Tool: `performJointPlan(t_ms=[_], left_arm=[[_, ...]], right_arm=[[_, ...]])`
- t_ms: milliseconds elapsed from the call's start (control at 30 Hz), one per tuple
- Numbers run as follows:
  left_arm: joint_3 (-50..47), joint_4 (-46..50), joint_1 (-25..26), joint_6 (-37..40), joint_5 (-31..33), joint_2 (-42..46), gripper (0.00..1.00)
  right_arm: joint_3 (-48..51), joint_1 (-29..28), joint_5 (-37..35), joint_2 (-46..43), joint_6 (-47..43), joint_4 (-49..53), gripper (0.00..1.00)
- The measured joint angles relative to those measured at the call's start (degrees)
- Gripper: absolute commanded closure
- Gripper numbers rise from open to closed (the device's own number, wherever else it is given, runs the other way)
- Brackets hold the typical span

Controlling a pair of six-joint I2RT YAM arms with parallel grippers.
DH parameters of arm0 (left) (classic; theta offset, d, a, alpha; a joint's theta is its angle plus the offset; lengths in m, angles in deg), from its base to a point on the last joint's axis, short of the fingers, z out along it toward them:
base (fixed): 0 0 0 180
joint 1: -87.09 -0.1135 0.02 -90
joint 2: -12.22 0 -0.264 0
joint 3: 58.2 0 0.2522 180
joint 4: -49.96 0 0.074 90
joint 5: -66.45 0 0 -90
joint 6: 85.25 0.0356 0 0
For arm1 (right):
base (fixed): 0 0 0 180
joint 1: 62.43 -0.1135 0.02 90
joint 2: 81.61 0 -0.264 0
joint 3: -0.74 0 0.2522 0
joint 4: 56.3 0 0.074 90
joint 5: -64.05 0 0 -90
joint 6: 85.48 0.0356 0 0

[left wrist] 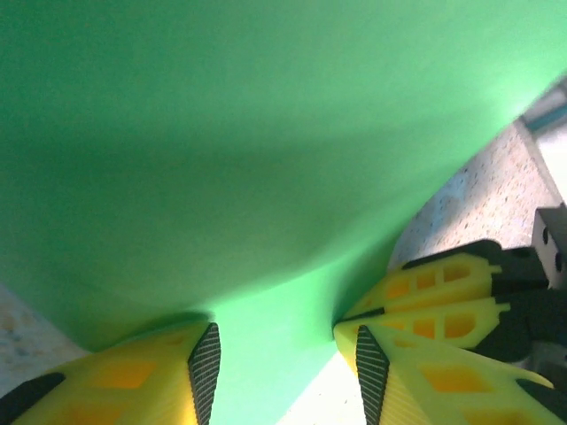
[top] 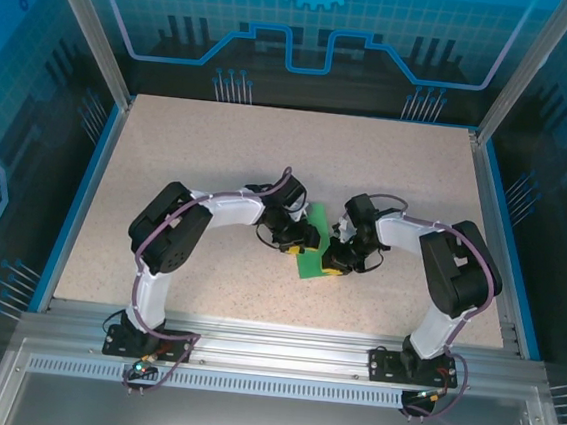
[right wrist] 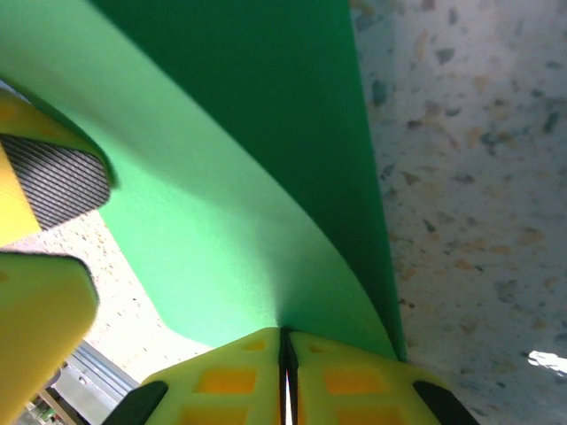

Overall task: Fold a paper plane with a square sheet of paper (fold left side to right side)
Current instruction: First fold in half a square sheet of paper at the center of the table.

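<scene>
Green square sheet of paper [top: 314, 246] lay near counter [top: 219, 156] centre, partly curled up. Its edge was pinched tight between right fingers [right wrist: 230, 376]; left fingers [left wrist: 133, 376] stood apart, sheet passing between.

Speckled beige worktop [top: 219, 156], blue trim [top: 82, 198] along left, far and right edges, aluminium rail [top: 281, 343] across near edge, clear blue-printed enclosure panels [top: 312, 24] around.
</scene>
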Motion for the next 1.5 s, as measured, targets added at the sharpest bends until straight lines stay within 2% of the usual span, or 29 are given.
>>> performJointPlan(t_ms=[667, 933, 1500], left_arm=[[7.17, 3.56, -5.86, 0.63, -2.91, -5.62, 0.49], [13.44, 4.48, -7.1, 0.61, -3.5, -9.6, 0.48], [18.34, 4.44, -7.76, 0.17, -4.46, -12.66, 0.44]], right_arm=[[-0.83, -0.13, -0.63, 0.48, -1.73, 1.38, 0.89], [-0.87, -0.13, -0.66, 0.52, -1.75, 1.36, 0.89], [-1.18, -0.13, -0.74, 0.85, -1.75, 1.64, 0.89]])
